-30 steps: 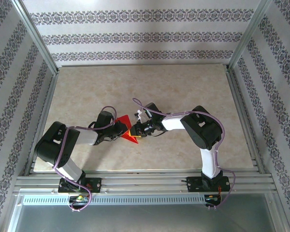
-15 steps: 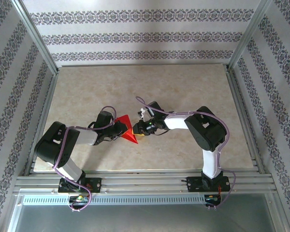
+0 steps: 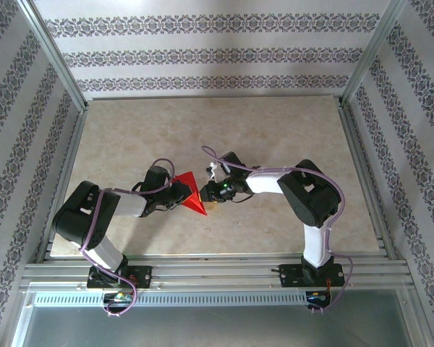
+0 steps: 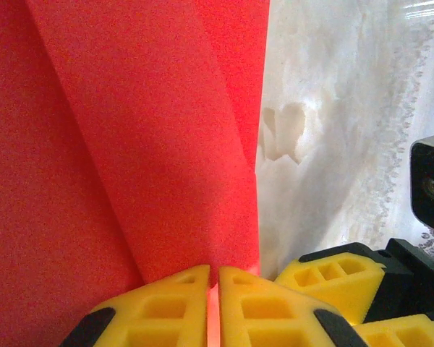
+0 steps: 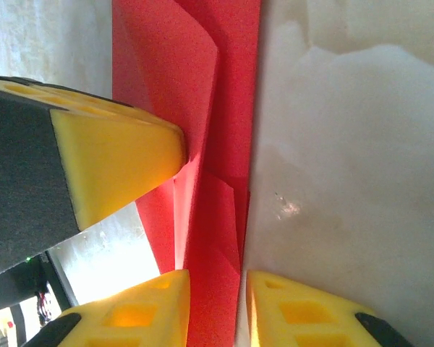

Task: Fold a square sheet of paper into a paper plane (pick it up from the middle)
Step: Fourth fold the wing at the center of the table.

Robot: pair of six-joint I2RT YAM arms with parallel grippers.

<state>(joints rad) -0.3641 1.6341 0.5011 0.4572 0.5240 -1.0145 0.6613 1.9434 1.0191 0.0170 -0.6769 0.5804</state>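
Observation:
The red square sheet of paper (image 3: 191,195), folded into a pointed triangle with layered creases, lies at the middle of the table between both grippers. My left gripper (image 3: 181,195) is at its left side and shut on the paper's edge (image 4: 152,144); its yellow fingertips (image 4: 166,307) meet with red paper pinched in the thin gap. My right gripper (image 3: 212,192) is at the paper's right edge. In the right wrist view its jaws stand a little apart, astride a folded strip of the paper (image 5: 213,289), with the left gripper's finger (image 5: 108,159) close by.
The beige table top (image 3: 275,130) has free room behind and to the right of the paper. Metal frame rails (image 3: 202,271) run along the near edge, and patterned walls close in the back and both sides.
The right arm's elbow has swung slightly right and its gripper has shifted a little along the paper's right edge. The paper's lower tip has stayed in place. The left arm has not moved.

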